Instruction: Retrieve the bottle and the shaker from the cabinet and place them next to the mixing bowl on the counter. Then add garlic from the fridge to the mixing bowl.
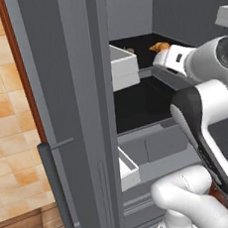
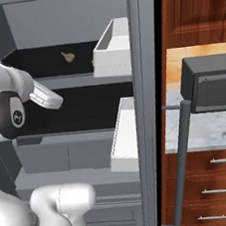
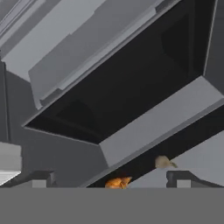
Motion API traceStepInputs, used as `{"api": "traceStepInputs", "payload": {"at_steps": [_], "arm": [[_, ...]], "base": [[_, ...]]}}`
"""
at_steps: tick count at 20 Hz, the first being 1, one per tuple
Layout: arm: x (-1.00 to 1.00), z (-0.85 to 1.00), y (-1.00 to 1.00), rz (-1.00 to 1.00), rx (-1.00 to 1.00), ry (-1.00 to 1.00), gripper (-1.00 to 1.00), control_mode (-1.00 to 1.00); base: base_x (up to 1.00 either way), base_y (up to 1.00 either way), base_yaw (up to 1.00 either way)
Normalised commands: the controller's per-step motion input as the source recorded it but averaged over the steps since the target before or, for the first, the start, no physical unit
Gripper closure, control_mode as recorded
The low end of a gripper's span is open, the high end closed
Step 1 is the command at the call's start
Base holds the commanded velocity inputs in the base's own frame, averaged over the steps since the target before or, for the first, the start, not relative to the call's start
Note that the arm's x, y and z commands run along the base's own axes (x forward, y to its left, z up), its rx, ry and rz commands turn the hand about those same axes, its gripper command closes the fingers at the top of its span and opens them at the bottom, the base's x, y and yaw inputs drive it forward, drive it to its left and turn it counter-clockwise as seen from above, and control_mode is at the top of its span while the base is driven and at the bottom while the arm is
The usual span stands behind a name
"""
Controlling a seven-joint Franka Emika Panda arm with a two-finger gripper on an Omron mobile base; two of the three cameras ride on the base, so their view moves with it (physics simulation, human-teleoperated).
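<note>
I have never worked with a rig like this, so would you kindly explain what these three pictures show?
This is a white robot arm on a drivable base, reaching into an open grey fridge. Two pictures come from cameras on the base, behind the arm to its left and right. The third looks along the claw, whose two dark tips stand wide apart at the bottom; it is open and holds nothing. On the dark upper shelf lie a small pale garlic and an orange-brown food item. White door bins hang on the doors. Right of the fridge, a grey microwave sits on the marble counter.
</note>
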Motion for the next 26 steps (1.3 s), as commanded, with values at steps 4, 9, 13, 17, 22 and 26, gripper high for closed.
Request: {"api": "traceStepInputs", "payload": {"at_steps": [4,9,13,17,22,26], "arm": [[0.1,0.47,0.0,0.2,-0.02,-0.14,-1.0,-1.0],[0.16,0.36,0.0,0.21,-0.13,0.0,-1.0,-1.0],[0.23,0.19,0.11,0.16,-0.19,0.02,-1.0,-1.0],[0.32,0.01,0.3,0.13,-0.21,0.03,-1.0,-1.0],[0.28,-0.01,0.08,0.06,-0.04,0.05,-1.0,-1.0],[0.29,-0.14,0.1,0.02,-0.01,0.0,-1.0,-1.0]], "base": [[0.0,0.0,0.0],[0.0,0.0,0.0],[0.0,0.0,0.0],[0.0,0.0,0.0],[0.0,0.0,0.0],[0.0,0.0,0.0]]}}
